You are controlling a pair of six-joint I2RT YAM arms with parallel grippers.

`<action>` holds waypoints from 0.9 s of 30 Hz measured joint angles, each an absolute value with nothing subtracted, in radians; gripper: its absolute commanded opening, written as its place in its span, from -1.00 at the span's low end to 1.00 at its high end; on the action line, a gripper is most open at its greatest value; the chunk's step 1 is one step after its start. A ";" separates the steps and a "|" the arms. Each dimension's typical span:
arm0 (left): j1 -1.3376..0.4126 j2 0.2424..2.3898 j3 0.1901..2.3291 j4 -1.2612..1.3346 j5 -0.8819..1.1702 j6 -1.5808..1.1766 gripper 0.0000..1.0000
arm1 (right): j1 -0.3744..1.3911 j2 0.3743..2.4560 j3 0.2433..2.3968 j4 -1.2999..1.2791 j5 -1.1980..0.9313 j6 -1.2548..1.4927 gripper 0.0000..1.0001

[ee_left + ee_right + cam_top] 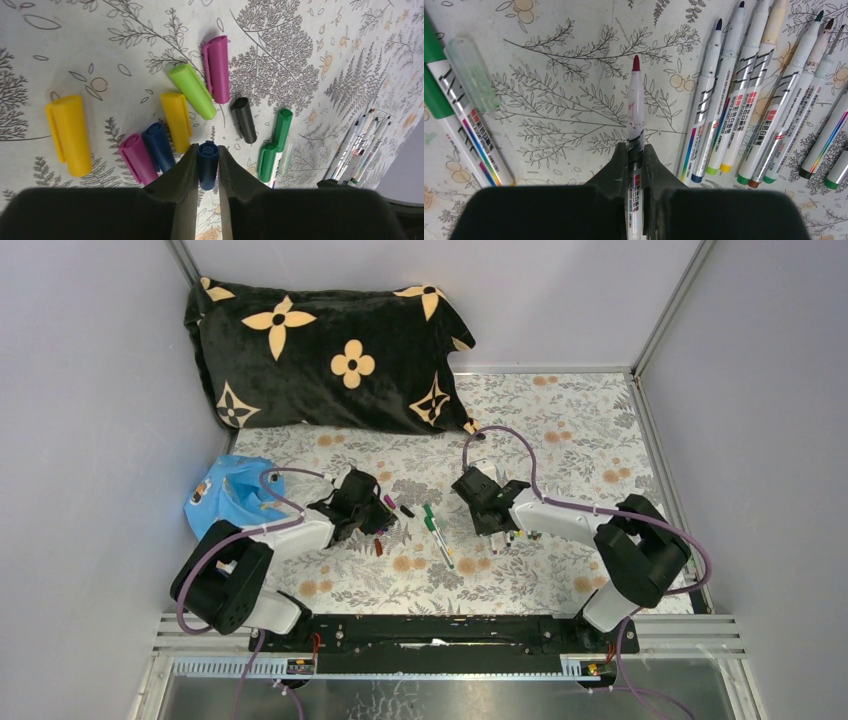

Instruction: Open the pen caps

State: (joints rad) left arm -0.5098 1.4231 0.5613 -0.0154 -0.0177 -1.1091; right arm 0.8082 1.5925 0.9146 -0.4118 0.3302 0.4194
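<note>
From overhead the arms' own bodies hide most of it. The left end effector (368, 515) and the right end effector (492, 525) hang low over the floral tabletop (570, 430), and I cannot read their grip from up here. The loose caps (405, 510) between them are mere specks. A black pillow (330, 355) and a blue cloth (225, 495) lie behind.

The left wrist view is plainer: the left end effector pinches a dark blue cap (208, 170), its open end toward the lens and its lower part visible between the fingers. Beyond it the loose caps lie scattered, most with their long axes running away from the camera, the large yellow cap (69, 134) farthest left. Two green pens (275, 145), caps on, lie to the right.

In the right wrist view the right end effector is clenched on a red-tipped pen (635, 100), its barrel running straight away and its bare tip farthest. Its rear end runs out of the bottom of the picture. To the right, a row of uncapped pens (749, 100) fans out, cut off by the frame.
</note>
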 measured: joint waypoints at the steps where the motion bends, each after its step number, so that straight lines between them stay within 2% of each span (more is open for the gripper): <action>1: -0.509 1.419 0.556 -0.016 -0.021 -1.111 -0.46 | 0.805 1.603 0.917 -0.407 0.331 0.417 -1.00; 5: -0.509 1.406 0.543 -0.018 -0.028 -1.113 -0.32 | 0.794 1.638 0.930 -0.401 0.338 0.414 -1.00; 7: -0.509 1.400 0.542 -0.020 -0.029 -1.112 -0.25 | 0.790 1.659 0.941 -0.398 0.344 0.414 -0.94; 10: -0.510 1.394 0.542 -0.020 -0.030 -1.114 -0.24 | 0.787 1.682 0.949 -0.398 0.356 0.414 -0.71; 13: -0.510 1.392 0.542 -0.020 -0.030 -1.115 -0.23 | 0.784 1.689 0.953 -0.397 0.361 0.416 -0.33; 17: -0.509 1.384 0.542 -0.022 -0.030 -1.115 -0.23 | 0.782 1.695 0.962 -0.402 0.379 0.414 -0.15; 23: -0.510 1.347 0.542 -0.036 -0.030 -1.115 -0.22 | 0.782 1.699 0.981 -0.424 0.392 0.404 -0.07; 27: -0.509 1.307 0.542 -0.043 -0.030 -1.117 -0.08 | 0.783 1.691 0.998 -0.437 0.400 0.388 -0.05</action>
State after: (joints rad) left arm -0.5095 1.3071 0.5415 -0.0429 -0.0299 -1.1168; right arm 0.7826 1.6909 0.9977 -0.4370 0.4000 0.3882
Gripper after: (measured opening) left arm 0.414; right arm 0.470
